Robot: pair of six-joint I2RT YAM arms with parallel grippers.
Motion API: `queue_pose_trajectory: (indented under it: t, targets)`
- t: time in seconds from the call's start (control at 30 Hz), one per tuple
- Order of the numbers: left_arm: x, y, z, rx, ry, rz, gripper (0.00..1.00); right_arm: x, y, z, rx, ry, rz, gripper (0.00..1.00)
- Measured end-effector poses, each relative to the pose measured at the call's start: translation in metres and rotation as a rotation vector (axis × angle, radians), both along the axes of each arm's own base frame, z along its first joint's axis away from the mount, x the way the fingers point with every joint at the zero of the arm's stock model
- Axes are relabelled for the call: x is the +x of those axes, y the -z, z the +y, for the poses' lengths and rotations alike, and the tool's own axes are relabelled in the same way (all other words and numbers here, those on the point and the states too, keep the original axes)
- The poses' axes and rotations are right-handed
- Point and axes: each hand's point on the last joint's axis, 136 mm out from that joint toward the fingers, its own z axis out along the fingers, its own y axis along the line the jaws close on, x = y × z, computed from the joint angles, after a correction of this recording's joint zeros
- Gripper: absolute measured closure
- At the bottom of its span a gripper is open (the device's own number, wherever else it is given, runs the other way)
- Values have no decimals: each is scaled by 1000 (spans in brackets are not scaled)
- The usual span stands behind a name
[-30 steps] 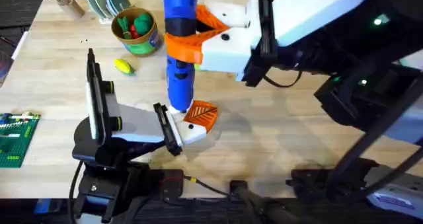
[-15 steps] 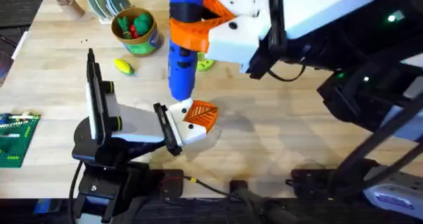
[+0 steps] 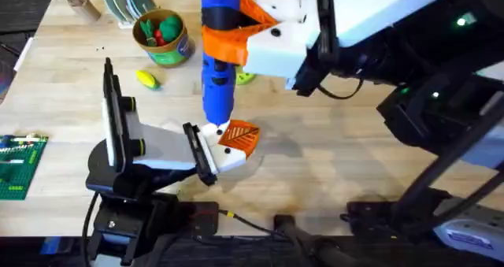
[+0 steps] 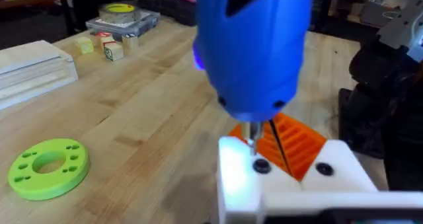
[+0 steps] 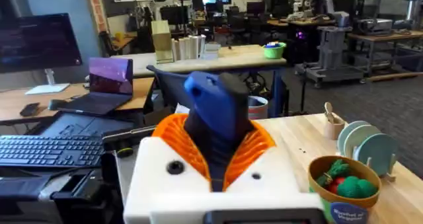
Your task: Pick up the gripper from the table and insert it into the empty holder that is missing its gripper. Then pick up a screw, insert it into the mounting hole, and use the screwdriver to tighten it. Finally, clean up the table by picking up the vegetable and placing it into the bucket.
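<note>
Overhead view: right hand (image 3: 236,42) clamped around the screwdriver (image 3: 218,70), orange ribbed pads (image 3: 224,50) pressed to the blue barrel. Long axis near upright, bit end down, tip meeting the white holder (image 3: 220,153) at the end of the left arm, just beside the orange ribbed gripper (image 3: 240,137) seated there. Left wrist view: thin metal bit (image 4: 252,138) down onto a dark screw head (image 4: 261,165) in the white block (image 4: 291,184), orange tip (image 4: 294,141) just behind it. Left hand's own state: cannot tell. Vegetable (image 3: 147,79) lying on the desk (image 3: 331,157) near the bucket (image 3: 163,37), well apart from the screwdriver; bucket close to the far edge, red and green toys inside. Open wood to the right of the holder and toward the near edge. Flat green ring disc (image 4: 48,168) lying alone on bare wood.
</note>
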Motion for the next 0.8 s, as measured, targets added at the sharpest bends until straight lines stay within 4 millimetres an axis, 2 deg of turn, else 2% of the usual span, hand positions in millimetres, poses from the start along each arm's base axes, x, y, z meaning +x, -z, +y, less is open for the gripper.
queue_pose_trajectory:
  t: [0.8]
  targets:
    - [-1,0,0,-1,4,2,997,5,15,1,-54,19,77,933]
